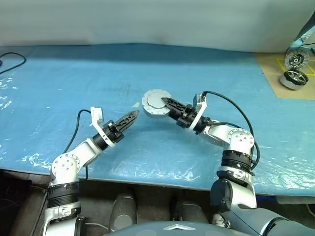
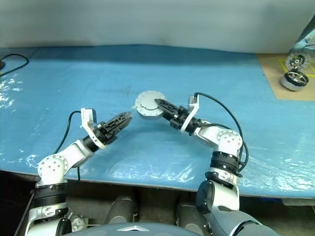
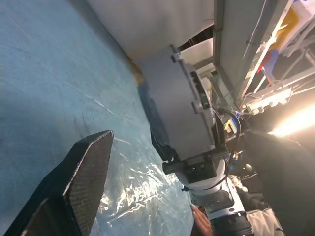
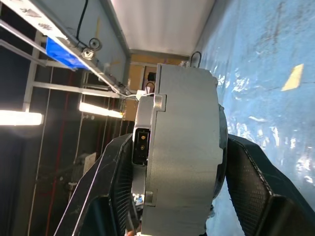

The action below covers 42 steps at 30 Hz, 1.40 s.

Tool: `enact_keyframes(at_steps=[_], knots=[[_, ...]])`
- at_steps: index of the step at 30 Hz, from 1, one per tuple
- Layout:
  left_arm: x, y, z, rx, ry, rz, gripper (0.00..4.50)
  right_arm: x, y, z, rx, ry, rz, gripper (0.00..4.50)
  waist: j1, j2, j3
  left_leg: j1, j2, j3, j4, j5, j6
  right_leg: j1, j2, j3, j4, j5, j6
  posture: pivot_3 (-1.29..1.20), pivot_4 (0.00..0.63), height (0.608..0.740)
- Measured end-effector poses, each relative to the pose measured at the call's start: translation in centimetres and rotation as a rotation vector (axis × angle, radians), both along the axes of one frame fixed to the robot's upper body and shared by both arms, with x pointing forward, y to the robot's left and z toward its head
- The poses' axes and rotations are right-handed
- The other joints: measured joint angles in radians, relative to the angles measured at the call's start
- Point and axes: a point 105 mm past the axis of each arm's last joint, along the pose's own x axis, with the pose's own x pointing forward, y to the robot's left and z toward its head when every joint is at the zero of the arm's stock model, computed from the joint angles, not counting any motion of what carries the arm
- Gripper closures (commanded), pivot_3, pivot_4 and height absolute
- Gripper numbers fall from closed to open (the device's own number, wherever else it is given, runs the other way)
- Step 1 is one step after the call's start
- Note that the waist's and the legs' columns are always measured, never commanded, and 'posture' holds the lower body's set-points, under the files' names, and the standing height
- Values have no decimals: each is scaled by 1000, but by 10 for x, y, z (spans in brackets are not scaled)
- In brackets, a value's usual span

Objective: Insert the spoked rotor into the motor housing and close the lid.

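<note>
The right hand [image 1: 164,102] is clamped on the motor housing [image 1: 156,103], holding the closed silver can flat above the middle of the blue worktop [image 1: 59,88]. The left hand [image 1: 134,115] sits just left of and nearer than the housing, apart from it, its fingers spread and holding nothing. Two larger wheel-like motors [image 1: 294,78] rest at the far right.

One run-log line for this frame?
right gripper: shut on motor housing, lifted off blue table | left gripper: open, apart from housing | lid: looks closed
</note>
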Motion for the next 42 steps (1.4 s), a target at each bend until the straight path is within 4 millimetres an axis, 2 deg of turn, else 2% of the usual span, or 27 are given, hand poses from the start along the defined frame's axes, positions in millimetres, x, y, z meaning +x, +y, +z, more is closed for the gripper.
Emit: enact_keyframes(at_steps=[7,11,18,28,34,42], knots=[[3,-15,12,-121,-15,-31,23,-3,2,1,-36,-10,27,2097,10,0,0,-1,0,0,1,0,0,0,-1,0,0,1,1,0,150,740],[3,-21,10,-153,-1,-40,23,-3,2,1,-57,-9,32,2097,15,0,0,-1,0,0,2,0,0,0,-1,0,0,1,2,0,150,740],[20,-40,-3,-172,69,-52,23,-4,5,-1,-73,-7,45,2097,16,-1,0,-1,0,0,6,0,0,1,-1,1,1,3,4,0,150,740],[33,-59,1,-188,62,-66,23,-5,6,-1,-89,-10,54,2097,15,-1,0,-2,0,0,6,0,0,1,-1,1,2,3,4,0,150,740],[33,-59,0,-177,60,-64,1808,-3,5,-4,-114,-1,41,2097,16,-1,1,-2,-1,0,7,0,0,1,-2,1,2,3,4,0,150,740],[35,-57,-2,-198,68,-36,1856,0,7,-4,-116,-5,24,2097,16,-1,1,-2,-1,0,7,0,0,0,-2,0,2,3,4,0,150,740]])
